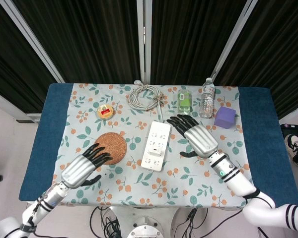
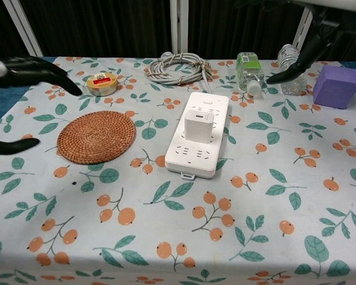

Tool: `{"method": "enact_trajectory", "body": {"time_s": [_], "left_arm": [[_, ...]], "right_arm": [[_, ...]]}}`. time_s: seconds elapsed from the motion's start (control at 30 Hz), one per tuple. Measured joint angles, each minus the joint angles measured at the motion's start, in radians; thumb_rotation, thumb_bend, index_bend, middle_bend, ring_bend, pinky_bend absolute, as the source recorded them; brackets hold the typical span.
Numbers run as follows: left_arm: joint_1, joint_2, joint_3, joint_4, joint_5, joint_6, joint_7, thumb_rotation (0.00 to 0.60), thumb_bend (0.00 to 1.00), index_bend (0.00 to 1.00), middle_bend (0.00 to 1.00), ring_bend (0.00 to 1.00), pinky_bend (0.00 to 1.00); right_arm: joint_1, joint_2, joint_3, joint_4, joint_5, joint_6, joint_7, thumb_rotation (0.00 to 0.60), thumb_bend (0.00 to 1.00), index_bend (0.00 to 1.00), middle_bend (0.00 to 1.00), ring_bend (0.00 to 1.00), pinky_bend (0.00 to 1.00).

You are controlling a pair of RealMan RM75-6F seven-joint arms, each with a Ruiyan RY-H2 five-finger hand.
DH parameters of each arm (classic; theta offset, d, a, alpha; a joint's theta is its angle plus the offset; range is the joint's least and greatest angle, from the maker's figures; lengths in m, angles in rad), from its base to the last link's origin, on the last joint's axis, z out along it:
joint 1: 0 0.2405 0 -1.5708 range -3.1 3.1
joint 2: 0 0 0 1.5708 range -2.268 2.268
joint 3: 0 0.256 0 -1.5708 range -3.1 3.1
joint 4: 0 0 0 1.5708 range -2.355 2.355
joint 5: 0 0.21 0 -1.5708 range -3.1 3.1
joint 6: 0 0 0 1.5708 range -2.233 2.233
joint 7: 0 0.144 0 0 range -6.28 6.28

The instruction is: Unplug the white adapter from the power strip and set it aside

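Note:
A white power strip [image 1: 156,145] [image 2: 198,141] lies slantwise at the table's middle, and the white adapter [image 1: 158,147] [image 2: 199,124] is plugged into its centre. My right hand [image 1: 197,138] [image 2: 311,43] hovers open to the right of the strip, raised above the table and apart from it. My left hand [image 1: 84,167] [image 2: 29,70] is open over the table's front left, its fingertips reaching the woven round coaster [image 1: 110,147] [image 2: 96,136]. Neither hand holds anything.
A coiled grey cable [image 1: 145,95] [image 2: 178,66] lies behind the strip. A green bottle [image 1: 184,101], a clear water bottle [image 1: 206,97] and a purple cube [image 1: 224,117] [image 2: 336,85] lie at the back right. A small round tin [image 1: 105,111] [image 2: 101,83] sits back left.

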Motion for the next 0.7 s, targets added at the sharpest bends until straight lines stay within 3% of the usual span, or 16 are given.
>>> {"method": "enact_trajectory", "body": {"time_s": [0.13,0.27,0.47,0.7], "left_arm": [[-0.078,-0.072,-0.005,0.004,0.008,-0.107,0.055,0.6,0.43,0.21,0.19,0.1,0.1],[-0.152,-0.156,-0.027,0.021,-0.028,-0.218,0.111,0.6,0.43,0.2,0.19,0.1,0.1],[-0.229,-0.267,-0.059,0.066,-0.132,-0.325,0.17,0.6,0.42,0.19,0.19,0.1,0.11],[-0.267,-0.353,-0.073,0.119,-0.201,-0.343,0.21,0.6,0.42,0.18,0.18,0.1,0.11]], "right_arm": [[0.065,0.082,0.017,-0.066,0.159,-0.128,-0.097,0.6,0.03,0.0,0.07,0.0,0.13],[0.148,0.099,0.011,-0.082,0.267,-0.216,-0.177,0.6,0.03,0.0,0.07,0.0,0.13],[0.236,0.051,-0.034,-0.054,0.316,-0.254,-0.284,0.6,0.03,0.0,0.07,0.0,0.13],[0.301,-0.036,-0.096,0.018,0.352,-0.256,-0.375,0.6,0.03,0.01,0.08,0.0,0.14]]}}
